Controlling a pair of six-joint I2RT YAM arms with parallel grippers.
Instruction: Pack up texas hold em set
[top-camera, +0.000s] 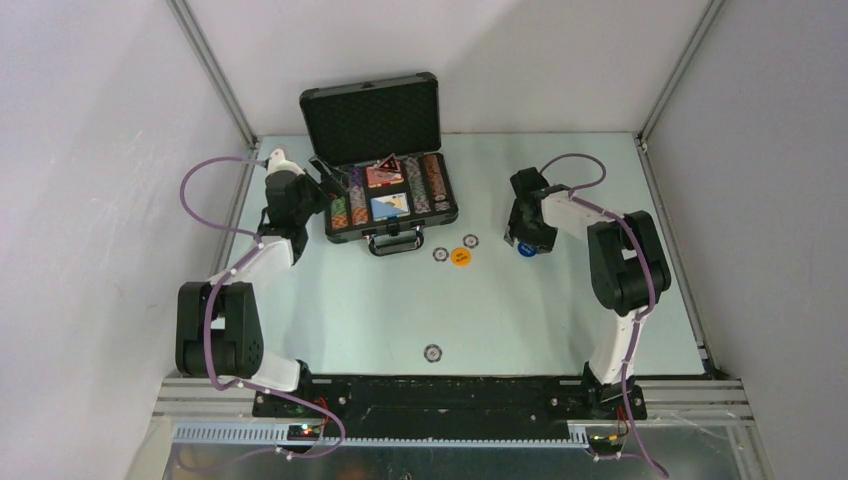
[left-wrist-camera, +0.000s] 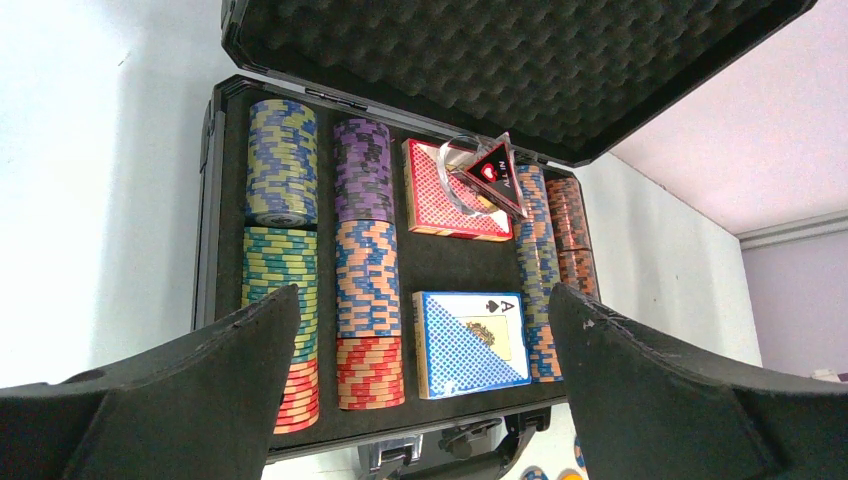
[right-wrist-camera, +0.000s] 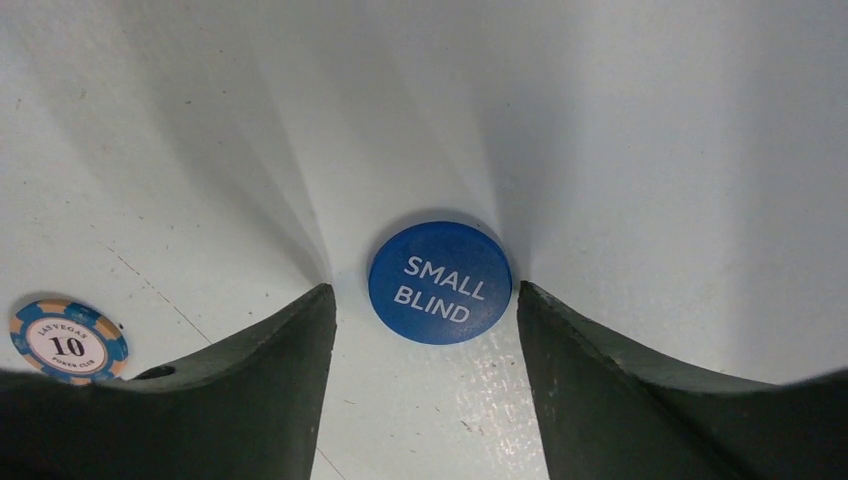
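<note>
Standing over the blue SMALL BLIND button (right-wrist-camera: 440, 283), the right gripper (top-camera: 525, 240) has its fingers (right-wrist-camera: 280, 400) down on the table (top-camera: 380, 310) on either side of the disc, apart and not clamped on it. That button lies on the right side of the table, well apart from the open briefcase (top-camera: 372, 120) at the far left-centre. The left gripper (left-wrist-camera: 422, 292) hangs just beside the case's left wall, spread wide with nothing between its fingers.

From where I stand, the pinch looks like the risky part. The disc is thin and lies flat, so closing fingers may ride over its edge or squirt it sideways across the smooth surface. Dropping it in could be awkward too: the dark triangular marker (left-wrist-camera: 497, 172) and a clear round piece (left-wrist-camera: 458, 190) sit tilted on the red-patterned deck (left-wrist-camera: 440, 205), and a careless release might knock them off.

An orange button (top-camera: 460, 257) and loose chips (top-camera: 440, 254) wait on the table near the handle.

I cannot tell whether the right-hand finger touches the button's rim. From above, the gripper covers part of the disc. The case's near edge is partly hidden in the left wrist view, and the loose chips' markings are too small to read from above.
</note>
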